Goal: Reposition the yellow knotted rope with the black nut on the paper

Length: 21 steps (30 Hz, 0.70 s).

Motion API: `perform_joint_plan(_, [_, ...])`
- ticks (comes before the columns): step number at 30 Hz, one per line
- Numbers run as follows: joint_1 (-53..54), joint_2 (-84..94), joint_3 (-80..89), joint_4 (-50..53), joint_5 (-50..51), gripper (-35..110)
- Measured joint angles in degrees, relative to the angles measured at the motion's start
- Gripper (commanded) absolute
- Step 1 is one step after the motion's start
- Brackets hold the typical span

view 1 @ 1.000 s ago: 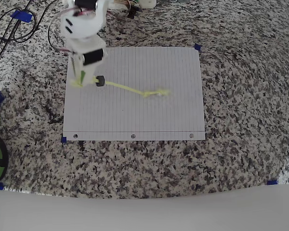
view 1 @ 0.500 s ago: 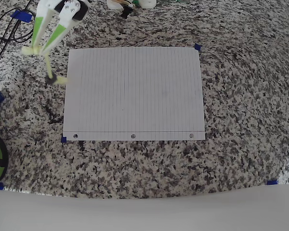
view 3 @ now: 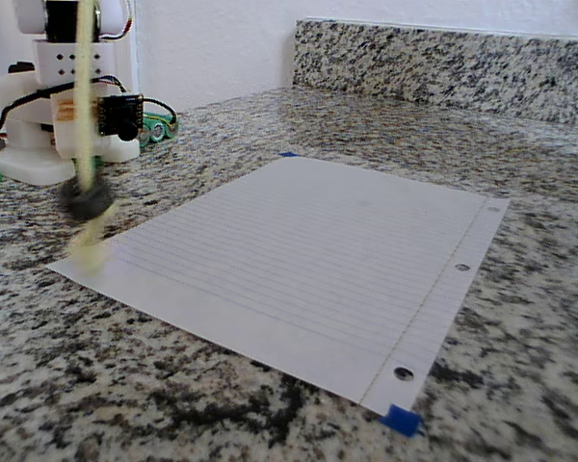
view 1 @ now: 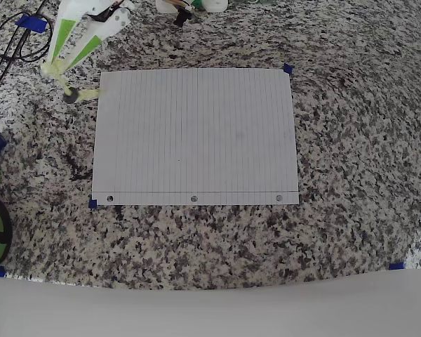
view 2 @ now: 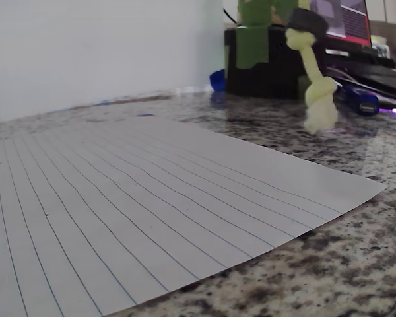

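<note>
Granite table [view 1: 351, 140] all around, speckled grey and black, with the paper [view 1: 195, 133] lying flat in the middle of the overhead view, its three punched holes along the near long edge. My jaws [view 1: 52, 68] are up at the top left corner, off the sheet, two white fingers [view 1: 81, 49] with green strips that come together at the tips and pinch the top end of the yellow knotted rope [view 1: 64, 83]. The cord drops from there down to the black nut [view 1: 71, 97], with a short yellow tail [view 1: 89, 93] poking out toward the paper's left edge (it looks just short of the sheet, hard to be sure from above). Little blue tape tabs [view 1: 288, 69] sit at the paper's corners.

Wrist view next: the lined paper [view 2: 152, 198] stretches out low in front, one corner pointing right. Upper right, the rope [view 2: 313, 76] hangs in the air with the nut [view 2: 305, 21] at the top of what I can see and a knot [view 2: 322, 86] lower down, the frayed end blurred over the stone.

Fixed view: the rope [view 3: 83, 87] runs down as a blurry vertical line in front of my white base [view 3: 67, 106], the nut [view 3: 85, 197] a dark smear above the paper's [view 3: 318, 260] left corner, and the pale tail end [view 3: 89, 248] is right at that corner. Can't tell if it's touching.
</note>
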<state>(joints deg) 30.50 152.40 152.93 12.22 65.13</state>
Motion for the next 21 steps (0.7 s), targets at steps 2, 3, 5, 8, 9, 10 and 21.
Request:
perform_joint_plan(2, [-0.5,1.5,2.2,-1.1,4.5,0])
perform_joint_plan(3, [-1.3,2.4,3.1,-1.1,6.6,0])
perform_joint_plan(5, [-2.9,4.8,5.2,0.3,11.2,0])
perform_joint_plan(8, [-6.3,8.6,7.8,3.9,15.1,0])
perform_joint_plan(9, [-7.8,9.7,8.0,5.1,15.6,0])
perform_joint_plan(10, [-9.2,10.8,8.1,6.8,15.9,0])
perform_joint_plan(21, [-25.0,17.0,13.6,18.8,16.6,0])
